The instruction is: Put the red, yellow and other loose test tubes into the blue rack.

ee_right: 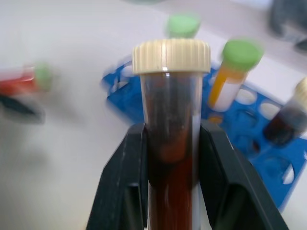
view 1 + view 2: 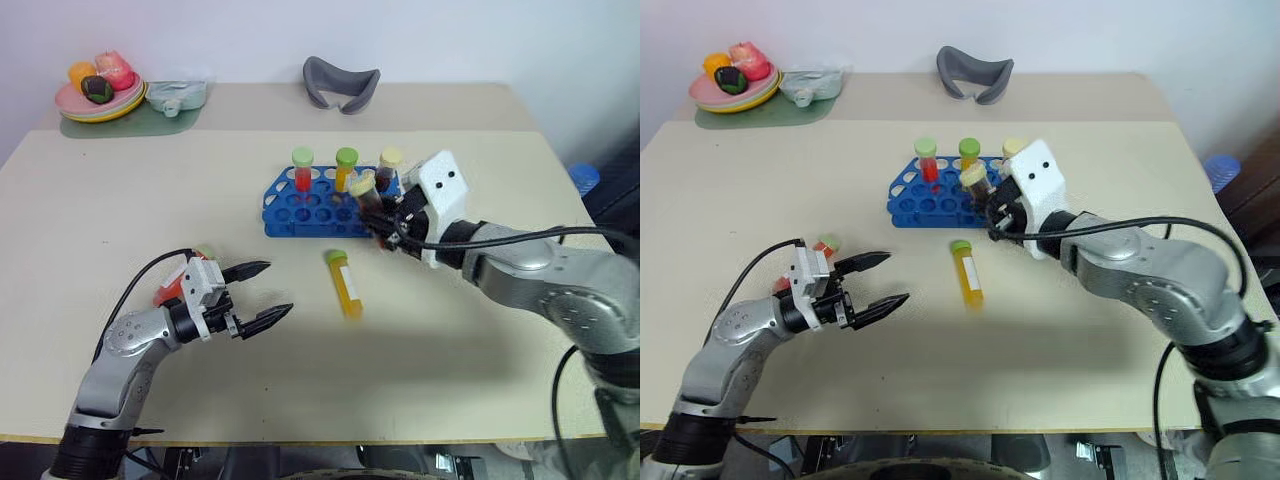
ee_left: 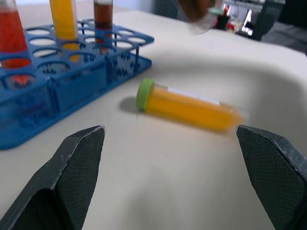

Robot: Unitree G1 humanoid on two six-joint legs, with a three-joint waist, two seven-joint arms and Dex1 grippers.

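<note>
The blue rack (image 2: 285,212) stands mid-table with three capped tubes upright in its back row: a red one (image 2: 302,172), an orange one (image 2: 345,168) and a dark brown one (image 2: 388,168). My right gripper (image 2: 384,226) is shut on another dark brown tube with a cream cap (image 1: 170,124), held tilted just above the rack's right front corner. In front of the rack, a yellow tube with a green cap (image 2: 345,284) lies on the table. My left gripper (image 2: 279,287) is open, empty, level and pointing toward it. Behind that gripper lies a red tube (image 2: 168,290).
A plate of toy fruit (image 2: 100,95) on a green mat and a pale teal object (image 2: 178,97) sit at the far left corner. A grey curved piece (image 2: 342,82) lies at the back centre. A blue object (image 2: 583,177) stands beyond the table's right edge.
</note>
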